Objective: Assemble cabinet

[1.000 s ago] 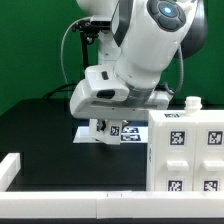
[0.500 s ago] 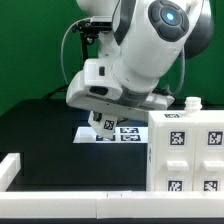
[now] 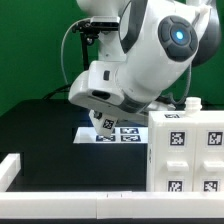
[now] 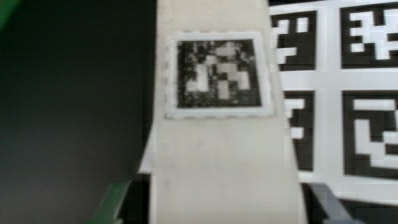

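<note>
White panel: a long flat strip (image 4: 214, 150) with one black-and-white square tag on its face; it runs through the middle of the wrist view.
Jaws: they appear clamped on the white panel, one at each long edge. Only dark slivers of them show in the wrist view.
Panel's place: in the exterior view its tagged end (image 3: 107, 123) shows tilted just under the arm's hand, over the marker board. I cannot tell whether it touches anything below.
Cabinet box: a white shell (image 3: 185, 150) stands upright at the near end of the exterior view's right. It has several square tags on its near face and is apart from the held panel.
Small block: a white piece (image 3: 192, 103) sits on the box's top, towards the far side.
Marker board: it (image 3: 124, 134) lies flat on the table, just left of the box and partly hidden by the arm.
Table: a black surface (image 3: 40, 125) with a low white rail (image 3: 12, 168) along its near edge.
Arm: its glossy white body (image 3: 150, 50) leans in from the far side.
</note>
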Motion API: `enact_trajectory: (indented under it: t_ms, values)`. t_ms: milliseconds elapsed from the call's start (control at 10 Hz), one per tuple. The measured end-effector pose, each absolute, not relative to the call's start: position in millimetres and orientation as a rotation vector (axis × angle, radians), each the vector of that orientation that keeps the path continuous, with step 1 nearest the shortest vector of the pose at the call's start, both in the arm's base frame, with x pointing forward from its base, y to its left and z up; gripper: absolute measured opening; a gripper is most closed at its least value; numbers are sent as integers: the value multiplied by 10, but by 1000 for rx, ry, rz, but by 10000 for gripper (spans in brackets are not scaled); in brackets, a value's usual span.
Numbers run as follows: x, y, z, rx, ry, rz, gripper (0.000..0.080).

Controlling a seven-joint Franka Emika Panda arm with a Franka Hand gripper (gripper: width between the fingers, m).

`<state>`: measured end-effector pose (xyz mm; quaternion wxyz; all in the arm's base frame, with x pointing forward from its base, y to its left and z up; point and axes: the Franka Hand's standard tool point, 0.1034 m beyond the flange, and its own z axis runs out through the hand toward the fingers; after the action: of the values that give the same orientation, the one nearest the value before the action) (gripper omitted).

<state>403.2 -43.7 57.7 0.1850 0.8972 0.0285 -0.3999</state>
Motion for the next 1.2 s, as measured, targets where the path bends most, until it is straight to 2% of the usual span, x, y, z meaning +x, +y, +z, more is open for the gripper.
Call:
enact_trajectory:
  t_ms: [200,600,900,1000,1200]
  values:
    - [4102,-495,665,2540,161,-1188,287]
    - [4095,-494,624,2581,437,-1250,287]
    - [4093,-621,639,2512,209,-1284,287]
    - [4060,-547,655,2451,-8,-1229,287]
    - [4058,-562,633,2417,-136,-1183,287]
